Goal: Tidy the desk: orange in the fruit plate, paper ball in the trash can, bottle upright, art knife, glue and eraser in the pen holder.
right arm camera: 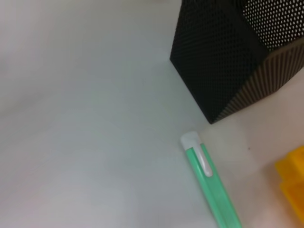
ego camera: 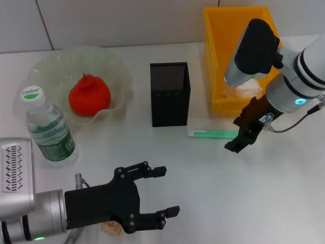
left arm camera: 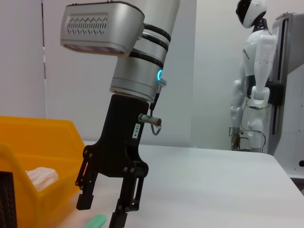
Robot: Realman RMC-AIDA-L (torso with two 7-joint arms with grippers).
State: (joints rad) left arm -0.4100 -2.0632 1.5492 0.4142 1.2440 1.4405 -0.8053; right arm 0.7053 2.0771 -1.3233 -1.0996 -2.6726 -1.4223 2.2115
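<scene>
The orange (ego camera: 89, 95) sits in the fruit plate (ego camera: 116, 65); the paper ball (ego camera: 248, 91) lies in the trash can (ego camera: 218, 51). The pen holder (ego camera: 170, 94) looks empty (bottle (ego camera: 48, 128) upright beside the plate). Right gripper (ego camera: 242, 133) hangs open, empty, over the green art knife (ego camera: 213, 134). Left gripper (ego camera: 166, 190) spread wide, empty, above the eraser (ego camera: 111, 227).

orange (ego camera: 89, 95) in fruit plate (ego camera: 116, 65) — bottle (ego camera: 49, 128) beside

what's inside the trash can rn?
The trash can holds a crumpled white paper ball near its front wall. The right arm covers much of the bin's interior, so anything else in there cannot be seen.
</scene>
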